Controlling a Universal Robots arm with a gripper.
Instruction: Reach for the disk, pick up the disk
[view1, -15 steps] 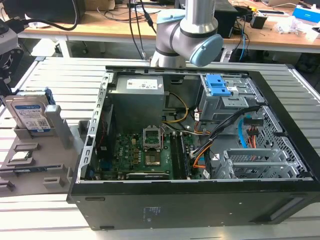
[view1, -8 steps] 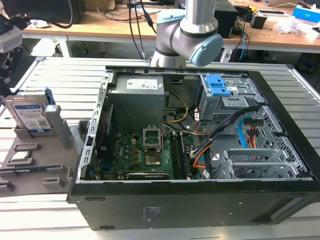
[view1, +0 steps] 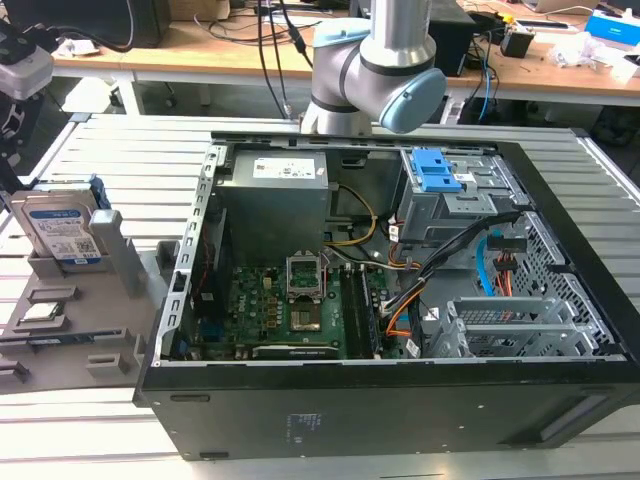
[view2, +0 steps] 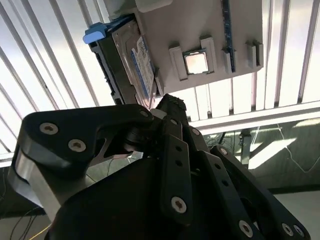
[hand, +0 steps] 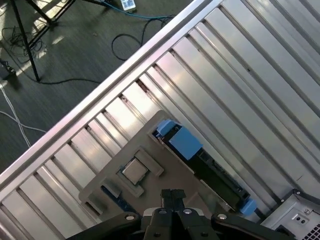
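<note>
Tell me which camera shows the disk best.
The exterior view: the disk stands upright in the grey holder at the exterior view's left, its labelled face towards the camera. The second wrist view shows the disk slanted, label partly visible; the first wrist view shows the disk by its narrow edge and blue frame.

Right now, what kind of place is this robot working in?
Probably a robotics or computer-repair lab: an opened computer case on a slatted metal table, the robot arm behind it, and cable-strewn desks beyond.
</note>
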